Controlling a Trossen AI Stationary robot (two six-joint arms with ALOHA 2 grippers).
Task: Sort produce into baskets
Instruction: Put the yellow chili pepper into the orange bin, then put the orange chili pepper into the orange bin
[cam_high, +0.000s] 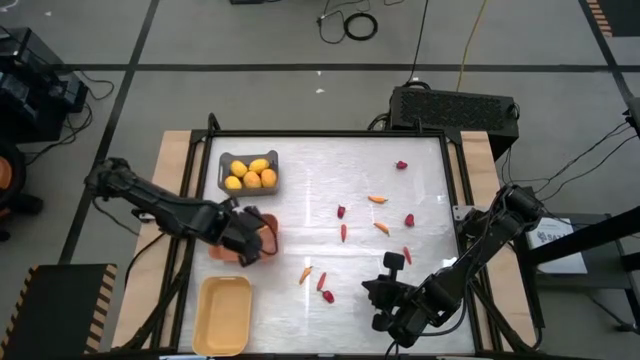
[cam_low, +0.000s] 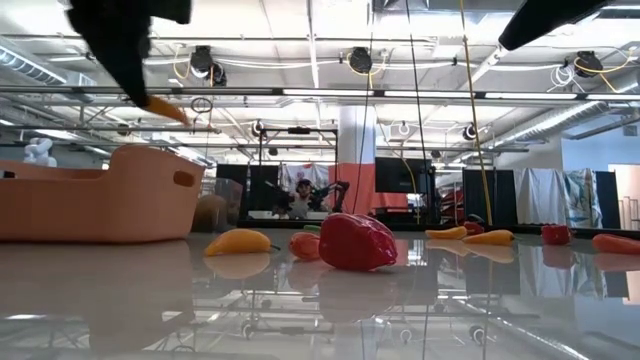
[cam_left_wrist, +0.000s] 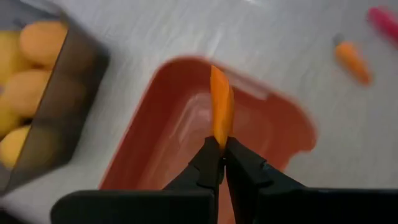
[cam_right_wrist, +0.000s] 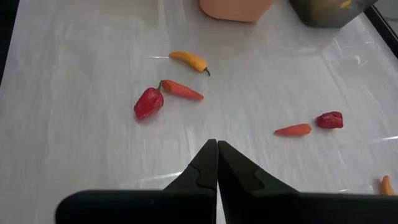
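Note:
My left gripper (cam_left_wrist: 219, 148) is shut on a thin orange carrot (cam_left_wrist: 221, 104) above the orange basket (cam_left_wrist: 168, 134); it also shows in the high view (cam_high: 250, 248) and at the top left of the low view (cam_low: 150, 98). The grey basket (cam_high: 248, 172) holds several yellow lemon-like fruits (cam_high: 252, 174). The pale yellow basket (cam_high: 222, 315) stands at the near left. My right gripper (cam_right_wrist: 217, 148) is shut and empty above the table's near right part (cam_high: 378, 292). Carrots (cam_high: 378, 199) and red pieces (cam_high: 341, 211) lie loose on the table. My left gripper pinches the carrot's one end (cam_left_wrist: 219, 134) between its two fingers. The carrot sticks straight out beyond the fingertips, along the fingers. It is lifted clear, over the orange basket's open top.
Near my right gripper lie a red piece (cam_right_wrist: 148, 103), an orange carrot (cam_right_wrist: 181, 90) and a yellow-orange one (cam_right_wrist: 190, 60). More pieces lie to the far right (cam_high: 402, 165). A black frame (cam_high: 330, 135) borders the white table top.

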